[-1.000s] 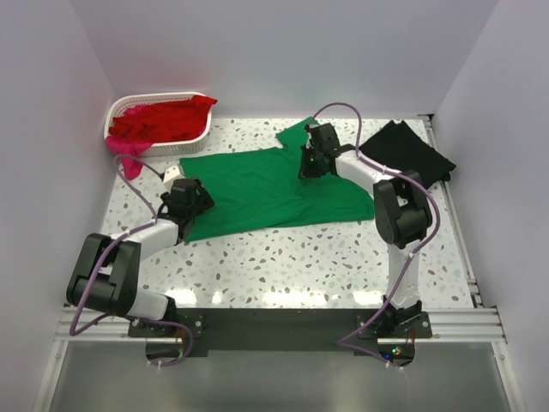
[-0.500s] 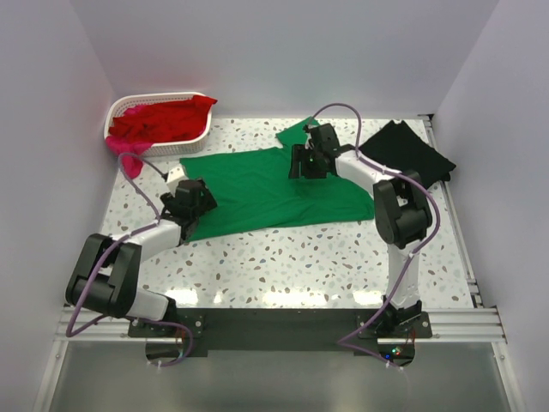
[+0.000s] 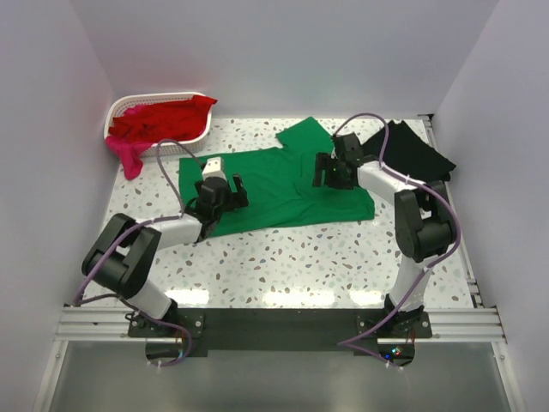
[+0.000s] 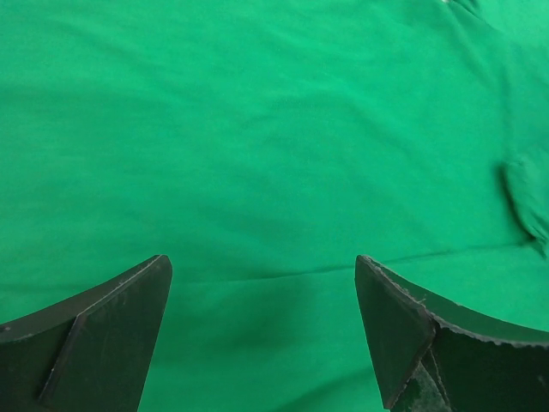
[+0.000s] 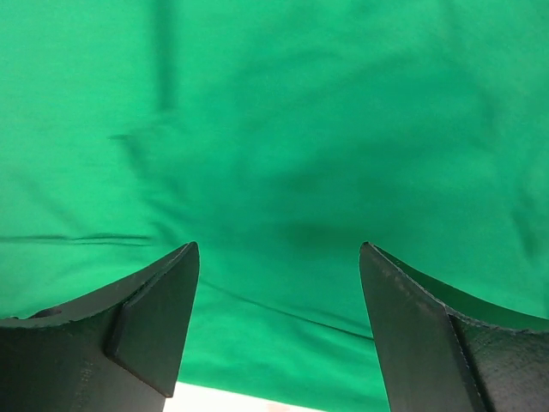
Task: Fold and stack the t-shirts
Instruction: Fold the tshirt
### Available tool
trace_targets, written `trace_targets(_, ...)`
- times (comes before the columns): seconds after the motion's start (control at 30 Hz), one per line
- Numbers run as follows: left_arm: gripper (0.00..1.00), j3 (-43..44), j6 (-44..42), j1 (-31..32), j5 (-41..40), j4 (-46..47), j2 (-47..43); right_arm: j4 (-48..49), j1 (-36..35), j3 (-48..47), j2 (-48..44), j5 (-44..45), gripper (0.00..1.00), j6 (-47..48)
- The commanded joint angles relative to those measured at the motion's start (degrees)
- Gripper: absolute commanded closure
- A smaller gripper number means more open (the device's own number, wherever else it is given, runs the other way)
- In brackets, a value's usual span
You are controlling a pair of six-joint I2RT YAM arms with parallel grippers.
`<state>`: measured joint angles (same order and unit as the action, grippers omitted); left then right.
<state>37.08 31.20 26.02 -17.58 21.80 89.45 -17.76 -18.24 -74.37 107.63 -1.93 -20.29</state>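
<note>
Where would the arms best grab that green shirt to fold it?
Probably along its near long edge, pinched from straight above: the left gripper toward the left end, the right gripper toward the right. The green shirt lies spread almost flat on the table, so only an edge offers a lip to pinch, and that edge faces both arms.

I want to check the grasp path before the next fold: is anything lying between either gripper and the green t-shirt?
Nothing visible does. The left gripper and right gripper both hang open over the green t-shirt, with only green cloth between their fingers. The black t-shirt and the basket lie off to the sides.
</note>
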Motion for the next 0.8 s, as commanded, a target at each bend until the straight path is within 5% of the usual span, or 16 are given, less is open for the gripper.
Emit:
trace_targets(0.0,0.07,0.2,-1.2,0.0,7.9,10.1,3.3,2.6,0.6,1.3,0.1,1.8,0.21,-1.6)
trace_targets(0.3,0.07,-1.1,5.5,-2.8,7.5,3.9,5.9,-0.8,0.6,4.4,1.0,4.7,0.23,-4.6)
trace_targets(0.77,0.08,-17.2,13.4,-3.5,3.4,4.0,-6.6,-4.7,-6.0,18.6,-7.8,9.2,0.27,-9.8)
